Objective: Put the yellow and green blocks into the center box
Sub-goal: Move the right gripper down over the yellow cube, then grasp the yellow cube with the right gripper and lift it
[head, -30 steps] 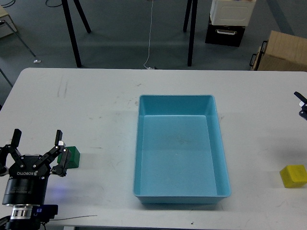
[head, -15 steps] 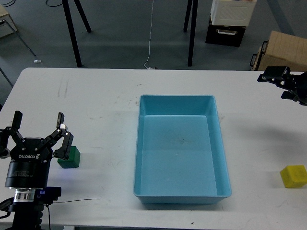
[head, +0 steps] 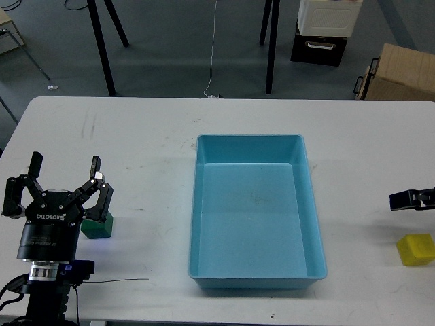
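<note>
Clearly, from the head view, neither block is in the box yet, so I judge the work to be at the reaching stage on both sides. At the middle of the white tabletop [head: 136,136] stands the blue box [head: 255,275], open-topped and empty. Toward eight o'clock from it, the left pincer [head: 65,175] hangs with its two dark fingers spread wide and released, holding nothing. The green block [head: 96,227] sits on the tabletop just beside that pincer's right finger, partly hidden behind it; whether the finger touches the block cannot be told. Toward four o'clock from the box, near the right edge of the view, lies the yellow block [head: 416,248], resting flat and well apart from the box. Just above it, at twelve o'clock from the block, the right pincer [head: 405,200] pokes in from the edge as a small dark shape; its fingers cannot be told apart, so I cannot tell whether it is released or clenched. The next move, as I judge it, calls for the left pincer to shift toward three o'clock until the green block lies between its fingers, then to clench and carry it over the box's rim. The right one needs to drop over the yellow block likewise.
</note>
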Controlling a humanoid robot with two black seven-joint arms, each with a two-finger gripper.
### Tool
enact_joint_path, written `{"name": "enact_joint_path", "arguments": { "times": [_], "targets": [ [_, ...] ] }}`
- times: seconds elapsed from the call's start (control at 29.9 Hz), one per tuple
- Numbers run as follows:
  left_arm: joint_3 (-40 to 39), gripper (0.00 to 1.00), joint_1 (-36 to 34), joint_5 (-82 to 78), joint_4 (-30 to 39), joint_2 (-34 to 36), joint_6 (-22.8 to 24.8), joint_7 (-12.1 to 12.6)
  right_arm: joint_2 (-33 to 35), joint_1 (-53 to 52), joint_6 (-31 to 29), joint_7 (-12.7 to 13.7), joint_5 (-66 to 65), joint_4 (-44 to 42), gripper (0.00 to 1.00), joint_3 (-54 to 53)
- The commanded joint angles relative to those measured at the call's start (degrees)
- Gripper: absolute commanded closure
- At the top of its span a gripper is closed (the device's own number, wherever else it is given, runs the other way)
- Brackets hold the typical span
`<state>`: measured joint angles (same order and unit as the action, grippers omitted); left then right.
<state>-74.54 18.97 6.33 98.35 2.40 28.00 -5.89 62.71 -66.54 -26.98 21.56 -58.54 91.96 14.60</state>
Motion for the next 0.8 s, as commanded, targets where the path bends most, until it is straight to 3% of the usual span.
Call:
{"name": "enact_joint_path", "arguments": {
  "times": [0.0,0.27,0.4,0.53,0.57,0.67,0.77],
  "targets": [
    [0.01,0.00,-0.17,0.00,-0.88,0.15,0.00,0.00,0.74,0.71,0.00,0.50,-0.17,1.12,0.00,-0.01],
    [0.01,0.00,0.01,0.00,-0.97,0.15,0.00,-0.09,1.45,4.75,0.88,0.59,-4.65,1.56,0.00,-0.45],
    [0.10,0.00,0.10,-0.09,-0.97,-0.03,0.00,-0.09,-0.74,6.86,5.35,0.50,-4.56,1.47,0.01,-0.45],
    [1.32,0.00,-0.08,-0.18,-1.32,-0.03,0.00,-0.26,-2.95,7.39,6.07,0.59,-4.56,1.56,0.04,-0.45],
    [1.85,0.00,-0.08,-0.18,-1.32,-0.03,0.00,-0.44,-3.04,7.39,5.89,0.68,-4.56,1.56,0.11,-0.45],
    [2.12,0.00,0.01,-0.18,-1.32,-0.03,0.00,-0.53,-2.95,7.65,5.45,1.90,-4.82,1.65,0.55,-0.19],
    [2.12,0.00,0.36,-0.18,-1.32,-0.03,0.00,-0.53,-2.86,8.36,5.54,1.99,-4.82,1.73,0.84,-0.45]
  ]
}}
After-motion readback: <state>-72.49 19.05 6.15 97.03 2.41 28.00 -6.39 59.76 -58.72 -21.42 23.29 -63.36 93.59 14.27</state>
